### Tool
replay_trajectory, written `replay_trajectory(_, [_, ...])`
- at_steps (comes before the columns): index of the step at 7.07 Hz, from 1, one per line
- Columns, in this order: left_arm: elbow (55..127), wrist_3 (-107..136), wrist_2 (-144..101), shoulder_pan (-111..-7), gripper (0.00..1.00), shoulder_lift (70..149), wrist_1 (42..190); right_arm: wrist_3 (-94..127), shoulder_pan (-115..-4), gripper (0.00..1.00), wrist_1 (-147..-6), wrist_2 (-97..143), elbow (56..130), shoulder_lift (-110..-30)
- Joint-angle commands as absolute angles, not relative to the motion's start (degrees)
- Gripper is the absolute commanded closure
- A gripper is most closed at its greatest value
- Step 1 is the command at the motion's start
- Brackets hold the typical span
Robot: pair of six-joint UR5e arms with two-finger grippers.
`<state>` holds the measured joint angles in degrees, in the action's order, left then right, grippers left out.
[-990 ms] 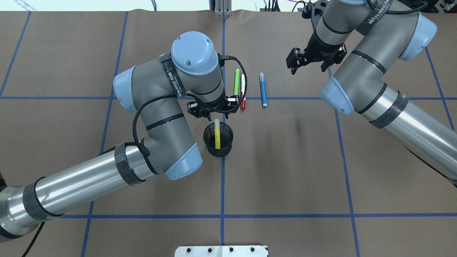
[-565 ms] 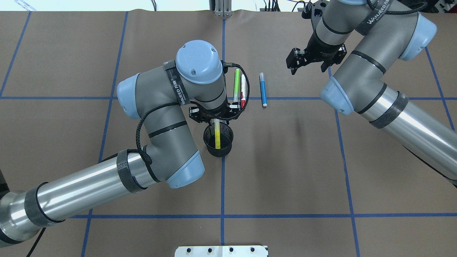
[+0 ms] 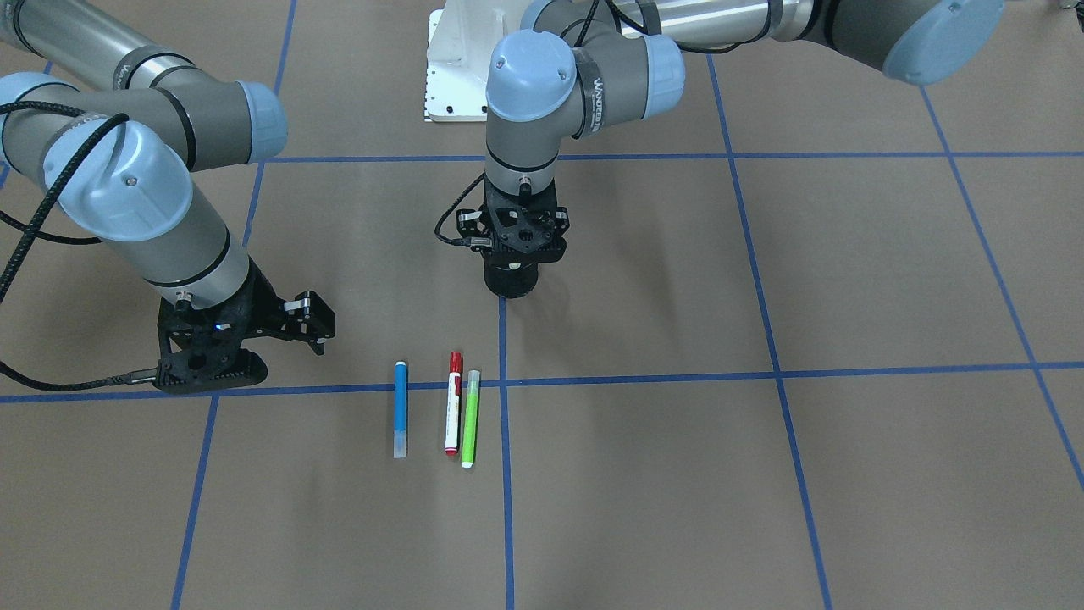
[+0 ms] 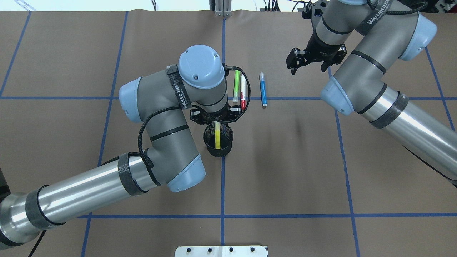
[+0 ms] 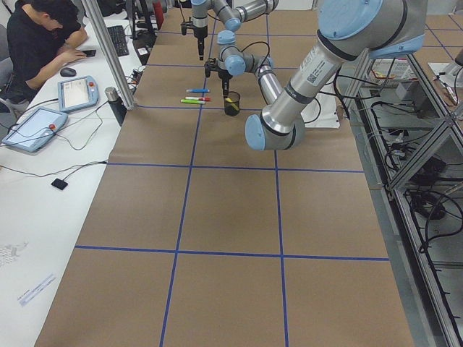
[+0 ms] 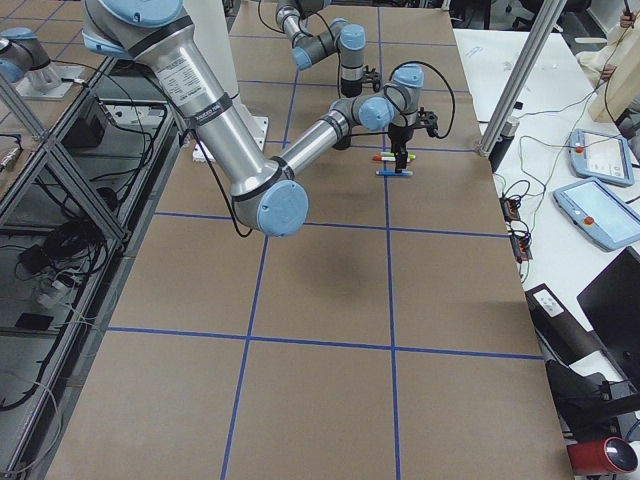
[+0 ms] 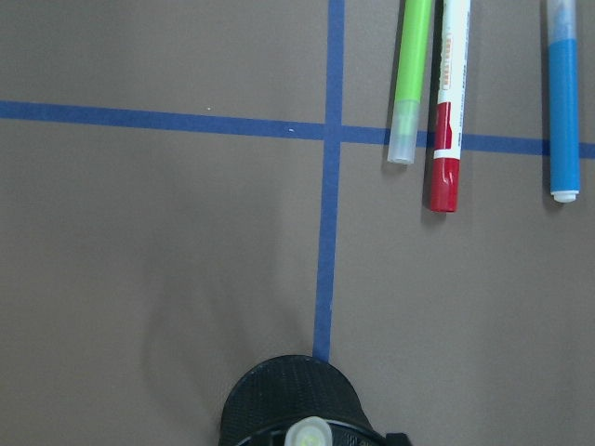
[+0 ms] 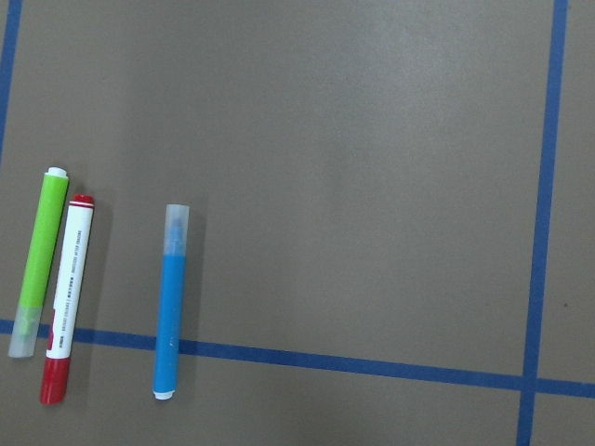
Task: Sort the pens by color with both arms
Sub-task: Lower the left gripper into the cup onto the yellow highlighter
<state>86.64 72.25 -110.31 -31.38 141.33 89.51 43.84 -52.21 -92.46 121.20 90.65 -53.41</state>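
The yellow pen stands leaning in the black mesh cup. Its cap shows at the bottom of the left wrist view. My left gripper hovers just over the pen's top and the cup's far rim, and its jaws look open. The lime green pen, the red-capped white pen and the blue pen lie parallel on the table beyond the cup. They also show in the front view: blue, red-capped, green. My right gripper is open and empty, raised to the right of the blue pen.
Blue tape lines divide the brown table cover into squares. The white base plate sits at the robot's edge. An operator and tablets are at a side desk beyond the far edge.
My left gripper has barely moved and is still over the cup and the yellow pen's top. The right arm and the three lying pens have not moved.
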Motion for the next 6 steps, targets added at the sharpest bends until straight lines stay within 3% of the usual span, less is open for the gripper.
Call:
replay_trajectory(1, [86.6,72.2,-110.2,-31.5,0.53,141.2,89.5,43.9,-52.2,0.01,-92.5,121.2,90.6,-53.4])
replay_trajectory(6, [86.6,70.8,-108.8,-31.6,0.56,141.2,88.8,43.9,-52.2,0.01,-92.5,121.2,90.6,-53.4])
